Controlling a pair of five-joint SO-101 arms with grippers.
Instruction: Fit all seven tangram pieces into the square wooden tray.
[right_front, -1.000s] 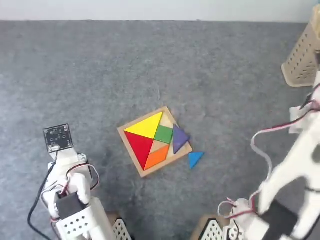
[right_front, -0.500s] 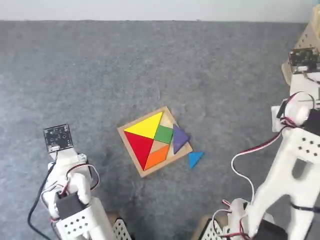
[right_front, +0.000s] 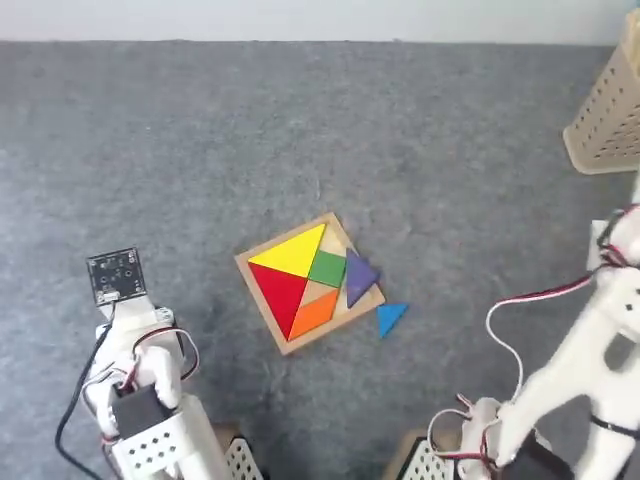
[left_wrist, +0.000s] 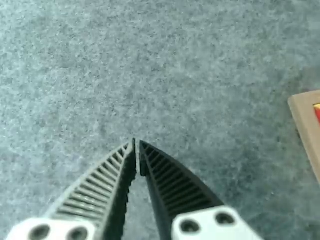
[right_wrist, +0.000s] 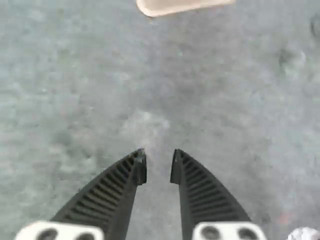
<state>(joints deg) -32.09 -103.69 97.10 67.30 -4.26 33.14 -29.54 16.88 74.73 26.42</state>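
Now, the blue triangle (right_front: 390, 318) lies on the carpet (right_front: 200, 130) just beside the wooden tray (right_front: 243, 263), with the purple piece (right_front: 358, 274) askew at its rim. The right gripper (right_wrist: 158, 165), slightly parted and empty, should pinch the blue triangle's edges squarely. The left gripper (left_wrist: 136, 146), nearly closed and empty, hangs over the carpet.

No text, number or sign can be read; marks on the small black board (right_front: 115, 275) are too tiny

The table (right_front: 200, 130) wears rough, fibrous, matt grey cloth, the tray (right_front: 319, 291) is smooth bare pale wood, the tangram pieces (right_front: 290, 255) carry matt paint, and the left gripper (left_wrist: 137, 146) and right gripper (right_wrist: 157, 162) are ribbed matt black plastic.
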